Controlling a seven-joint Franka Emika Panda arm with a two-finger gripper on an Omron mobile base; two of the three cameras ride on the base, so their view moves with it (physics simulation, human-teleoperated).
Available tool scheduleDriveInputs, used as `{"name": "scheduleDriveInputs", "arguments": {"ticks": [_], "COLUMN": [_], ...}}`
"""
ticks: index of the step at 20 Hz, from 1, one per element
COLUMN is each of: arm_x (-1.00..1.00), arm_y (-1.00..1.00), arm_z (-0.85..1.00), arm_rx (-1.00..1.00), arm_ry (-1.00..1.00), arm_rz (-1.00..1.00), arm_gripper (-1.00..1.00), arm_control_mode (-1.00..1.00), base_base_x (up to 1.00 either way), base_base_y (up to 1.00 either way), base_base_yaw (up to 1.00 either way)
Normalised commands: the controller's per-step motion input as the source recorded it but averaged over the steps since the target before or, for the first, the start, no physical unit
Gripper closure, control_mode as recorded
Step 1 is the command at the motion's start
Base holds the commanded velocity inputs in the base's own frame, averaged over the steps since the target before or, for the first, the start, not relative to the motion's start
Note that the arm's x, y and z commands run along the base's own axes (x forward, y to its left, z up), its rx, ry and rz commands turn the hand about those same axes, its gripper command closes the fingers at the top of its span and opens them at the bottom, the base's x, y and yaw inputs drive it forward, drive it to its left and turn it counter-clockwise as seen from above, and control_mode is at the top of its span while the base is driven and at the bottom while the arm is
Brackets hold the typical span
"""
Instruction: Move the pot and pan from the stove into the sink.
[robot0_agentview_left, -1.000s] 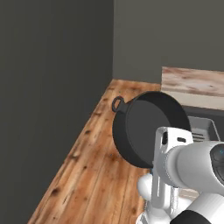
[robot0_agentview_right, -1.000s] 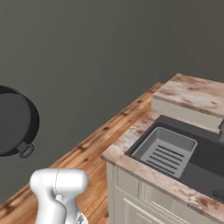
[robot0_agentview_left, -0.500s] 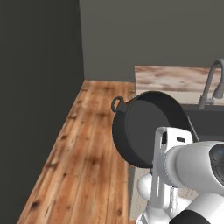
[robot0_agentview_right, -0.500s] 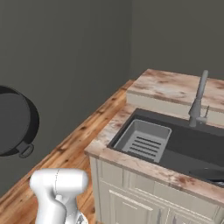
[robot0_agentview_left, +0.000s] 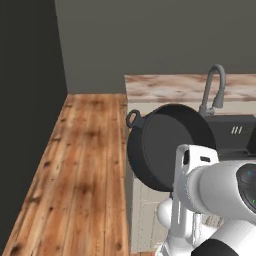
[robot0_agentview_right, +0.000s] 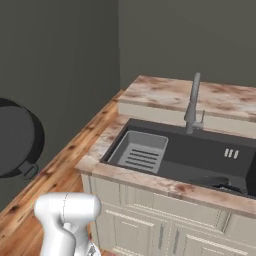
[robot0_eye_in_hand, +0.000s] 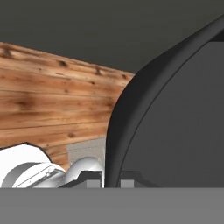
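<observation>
While the jaws stay pinched shut on the pot (robot0_agentview_left: 167, 145) rim, carried on its side in the air left of the sink (robot0_agentview_right: 200, 155), you should level it before lowering clear of the faucet (robot0_agentview_right: 192, 102) and rack (robot0_agentview_right: 140, 150). Since a second ago, your base has swung; the sink now shows more fully.
</observation>
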Motion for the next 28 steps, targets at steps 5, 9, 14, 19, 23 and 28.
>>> {"name": "scheduleDriveInputs", "arguments": {"ticks": [5, 9, 14, 19, 23, 28], "arm_x": [0.0, 0.0, 0.0, 0.0, 0.0, 0.0], "arm_y": [0.0, 0.0, 0.0, 0.0, 0.0, 0.0], "arm_z": [0.0, 0.0, 0.0, 0.0, 0.0, 0.0], "arm_rx": [0.0, 0.0, 0.0, 0.0, 0.0, 0.0], "arm_ry": [0.0, 0.0, 0.0, 0.0, 0.0, 0.0], "arm_rz": [0.0, 0.0, 0.0, 0.0, 0.0, 0.0], "arm_gripper": [1.0, 1.0, 1.0, 1.0, 1.0, 1.0], "arm_control_mode": [1.0, 1.0, 1.0, 1.0, 1.0, 1.0], "base_base_x": [-0.36, -0.28, -0.11, 0.01, 0.0, 0.0], "base_base_y": [-0.36, -0.29, -0.08, -0.17, -0.67, -0.76], "base_base_yaw": [-0.24, -0.2, -0.06, 0.0, 0.0, 0.0]}}
